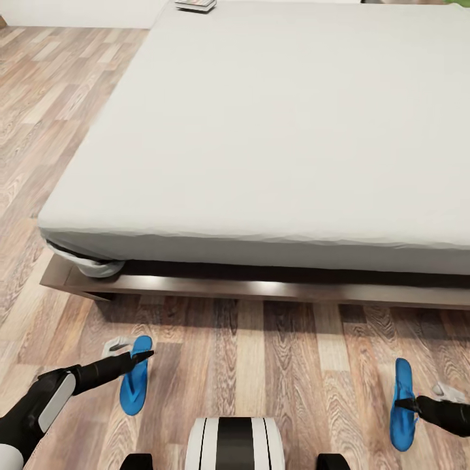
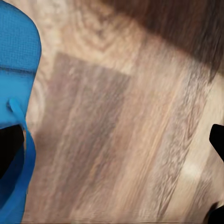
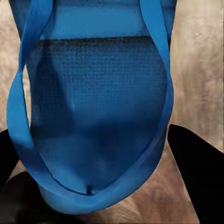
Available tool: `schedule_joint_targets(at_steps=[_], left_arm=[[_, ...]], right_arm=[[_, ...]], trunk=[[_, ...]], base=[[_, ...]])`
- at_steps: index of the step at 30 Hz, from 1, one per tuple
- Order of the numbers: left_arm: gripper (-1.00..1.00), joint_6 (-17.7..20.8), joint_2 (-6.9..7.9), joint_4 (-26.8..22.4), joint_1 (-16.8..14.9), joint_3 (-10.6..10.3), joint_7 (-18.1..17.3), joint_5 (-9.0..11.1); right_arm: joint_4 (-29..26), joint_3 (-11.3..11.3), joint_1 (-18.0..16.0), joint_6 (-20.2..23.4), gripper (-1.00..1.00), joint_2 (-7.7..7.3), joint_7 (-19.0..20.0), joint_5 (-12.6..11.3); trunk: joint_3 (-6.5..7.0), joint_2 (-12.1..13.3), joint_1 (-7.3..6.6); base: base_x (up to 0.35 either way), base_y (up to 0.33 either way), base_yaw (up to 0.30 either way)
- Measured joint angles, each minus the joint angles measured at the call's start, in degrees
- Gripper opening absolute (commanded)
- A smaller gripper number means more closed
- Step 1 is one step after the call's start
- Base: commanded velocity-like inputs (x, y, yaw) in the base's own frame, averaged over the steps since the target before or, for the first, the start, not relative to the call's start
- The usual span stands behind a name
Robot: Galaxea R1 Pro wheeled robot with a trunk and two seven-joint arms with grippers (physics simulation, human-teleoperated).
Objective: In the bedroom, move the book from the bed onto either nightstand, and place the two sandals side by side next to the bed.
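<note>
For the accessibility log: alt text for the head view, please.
Two blue sandals lie far apart on the wood floor before the bed, the left sandal at the left hand, the right sandal at the right hand. A book rests on the mattress's far corner.

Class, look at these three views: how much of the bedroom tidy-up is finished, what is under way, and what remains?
Nothing looks finished. The book lies at the bed's far edge; no nightstand shows. Under way: each hand is at a sandal on the floor, the left hand at the left sandal, the right hand at the right sandal. The sandals lie far apart. Left: pairing them beside the bed and moving the book.
</note>
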Motion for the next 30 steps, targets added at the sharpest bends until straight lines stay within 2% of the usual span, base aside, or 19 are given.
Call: schedule_joint_targets(at_steps=[3, 6, 14, 27, 29, 30], left_arm=[[1.00, 0.56, 0.04, 0.02, -0.01, 0.11, 0.02, 0.00], [1.00, 0.74, 0.07, 0.02, -0.01, 0.33, 0.04, -0.05], [1.00, 0.80, 0.02, 0.02, -0.01, 0.41, 0.09, -0.08], [1.00, 1.94, 0.19, -0.03, -0.01, 0.51, -1.04, -0.06], [1.00, 1.95, 0.18, -0.04, -0.01, 0.51, -1.05, -0.06], [1.00, 1.96, 0.18, -0.04, 0.00, 0.51, -1.05, -0.06]], right_arm=[[-0.10, 0.16, -0.01, -3.29, -1.00, 0.16, -9.30, 1.19], [-0.42, 0.20, -0.01, -4.20, -1.00, 0.21, -12.81, 1.35], [-0.09, 0.37, -0.01, -12.82, -1.00, 0.23, -14.43, 2.27], [-0.58, 0.39, -0.01, -13.81, -1.00, 0.23, -14.81, 2.50], [-0.52, 0.38, -0.02, -13.80, -1.00, 0.22, -17.67, 3.08], [-0.52, 0.37, -0.05, -13.76, -1.00, 0.24, -20.72, 3.62]], trunk=[[0.00, 0.00, 0.00], [0.00, 0.00, 0.00], [0.00, 0.00, 0.00], [0.00, 0.00, 0.00], [0.00, 0.00, 0.00], [0.00, 0.00, 0.00]], base=[[0.000, 0.305, 0.000], [0.000, 0.315, 0.000], [0.000, 0.319, 0.000], [0.000, 0.320, 0.000], [0.000, 0.320, 0.000], [0.000, 0.320, 0.000]])
